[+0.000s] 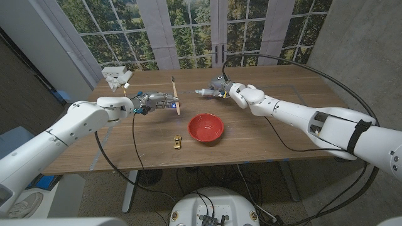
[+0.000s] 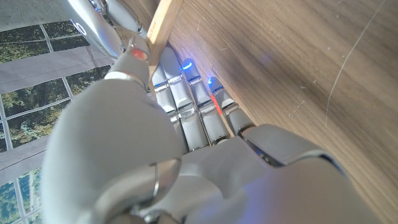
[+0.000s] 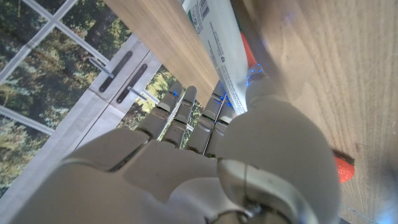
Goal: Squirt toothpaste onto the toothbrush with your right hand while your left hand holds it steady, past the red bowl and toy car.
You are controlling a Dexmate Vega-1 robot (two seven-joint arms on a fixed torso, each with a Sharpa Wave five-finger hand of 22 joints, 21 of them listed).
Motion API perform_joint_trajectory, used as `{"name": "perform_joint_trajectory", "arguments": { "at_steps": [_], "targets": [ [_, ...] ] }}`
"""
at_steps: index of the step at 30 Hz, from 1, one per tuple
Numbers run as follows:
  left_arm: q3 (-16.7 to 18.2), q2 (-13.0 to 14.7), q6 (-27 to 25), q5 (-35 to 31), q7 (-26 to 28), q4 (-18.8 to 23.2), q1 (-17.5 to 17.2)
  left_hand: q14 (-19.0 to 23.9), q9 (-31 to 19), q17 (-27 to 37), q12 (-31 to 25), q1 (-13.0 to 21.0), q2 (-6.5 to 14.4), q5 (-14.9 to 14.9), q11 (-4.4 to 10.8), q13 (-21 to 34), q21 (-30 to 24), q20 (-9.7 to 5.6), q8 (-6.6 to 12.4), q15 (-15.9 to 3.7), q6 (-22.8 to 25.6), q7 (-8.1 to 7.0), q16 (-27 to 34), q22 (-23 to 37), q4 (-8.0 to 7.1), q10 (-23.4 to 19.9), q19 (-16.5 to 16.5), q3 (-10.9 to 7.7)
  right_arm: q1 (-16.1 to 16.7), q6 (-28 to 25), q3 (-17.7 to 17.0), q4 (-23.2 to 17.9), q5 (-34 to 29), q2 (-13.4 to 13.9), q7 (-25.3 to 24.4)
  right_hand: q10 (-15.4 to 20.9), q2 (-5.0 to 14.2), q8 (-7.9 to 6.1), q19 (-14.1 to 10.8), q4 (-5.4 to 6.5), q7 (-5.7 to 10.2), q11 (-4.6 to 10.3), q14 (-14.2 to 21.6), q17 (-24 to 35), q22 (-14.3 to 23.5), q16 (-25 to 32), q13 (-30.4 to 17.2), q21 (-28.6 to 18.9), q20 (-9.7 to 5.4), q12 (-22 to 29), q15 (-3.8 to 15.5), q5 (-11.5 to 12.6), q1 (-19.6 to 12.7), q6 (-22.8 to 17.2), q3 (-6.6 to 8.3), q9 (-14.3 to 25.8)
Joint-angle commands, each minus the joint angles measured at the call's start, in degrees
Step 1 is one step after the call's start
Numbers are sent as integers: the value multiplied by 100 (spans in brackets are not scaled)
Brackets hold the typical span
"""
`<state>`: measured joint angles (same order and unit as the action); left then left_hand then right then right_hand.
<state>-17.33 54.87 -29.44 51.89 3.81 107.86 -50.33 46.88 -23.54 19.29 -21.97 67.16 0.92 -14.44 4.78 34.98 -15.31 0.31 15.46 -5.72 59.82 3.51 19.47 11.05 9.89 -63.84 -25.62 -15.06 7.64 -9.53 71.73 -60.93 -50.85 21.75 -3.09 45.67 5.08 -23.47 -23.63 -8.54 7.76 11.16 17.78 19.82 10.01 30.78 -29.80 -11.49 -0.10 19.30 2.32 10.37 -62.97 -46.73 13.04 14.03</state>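
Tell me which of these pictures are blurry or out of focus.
Head view: sharp and evenly daylit across the table. Left wrist view: the left robot hand is soft, close to the lens. Right wrist view: the right robot hand blurs, toothpaste tube print stays readable.

A crumpled white cloth [image 1: 117, 77] lies on the brown wooden worktop [image 1: 276, 135], at its far left corner. Behind that worktop stand tall grid-paned windows [image 1: 188, 28] showing green trees.

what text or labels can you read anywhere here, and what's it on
None can be read.
Toothpaste tube in the right hand: small print and a barcode-like patch, too blurred to read.
Toothbrush, red bowl, toy car: no visible text.
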Motion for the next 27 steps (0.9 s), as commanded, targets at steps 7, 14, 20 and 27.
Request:
{"name": "perform_joint_trajectory", "arguments": {
  "at_steps": [7,14,20,27],
  "targets": [
    [118,74,170,37,-18,65,-217,55,-5,19,7,646,626,-22,366,24,-36,33,-8,-791,77,-7,-30,14,-5,-415,-14,-31,150,-899,67,-948,-1170,297,334,67,52,-79,-43,-9,-27,10,122,77,13,110,-96,-49,23,67,962,-7,-17,-48,-18,75],
    [67,79,170,21,-94,22,-199,63,-14,25,8,645,627,-23,384,30,-39,39,-14,-793,72,-7,-29,14,-5,-424,-18,-31,254,-1142,50,-1281,-1646,393,491,84,84,-100,-48,22,-16,5,137,110,14,143,-140,-49,8,93,959,-10,19,-33,-36,94],
    [-58,41,54,-7,-183,-76,-33,68,-8,26,12,645,625,-23,361,30,-42,48,-25,-791,72,6,-30,14,-5,-430,-24,-29,338,-1231,-15,-1562,-2004,494,615,95,101,-131,-67,38,-20,17,136,124,16,146,-180,-55,3,114,960,-14,45,-61,-47,104],
    [-278,-66,-243,-46,-280,-247,322,75,-13,28,11,654,623,-26,357,43,-53,73,-30,-793,72,13,-30,14,0,-427,-49,-30,393,-1281,-86,-1701,-2397,514,738,88,112,-135,-68,39,-9,22,136,131,16,144,-210,-54,-5,123,970,-15,51,-38,-49,108]
  ]
}}
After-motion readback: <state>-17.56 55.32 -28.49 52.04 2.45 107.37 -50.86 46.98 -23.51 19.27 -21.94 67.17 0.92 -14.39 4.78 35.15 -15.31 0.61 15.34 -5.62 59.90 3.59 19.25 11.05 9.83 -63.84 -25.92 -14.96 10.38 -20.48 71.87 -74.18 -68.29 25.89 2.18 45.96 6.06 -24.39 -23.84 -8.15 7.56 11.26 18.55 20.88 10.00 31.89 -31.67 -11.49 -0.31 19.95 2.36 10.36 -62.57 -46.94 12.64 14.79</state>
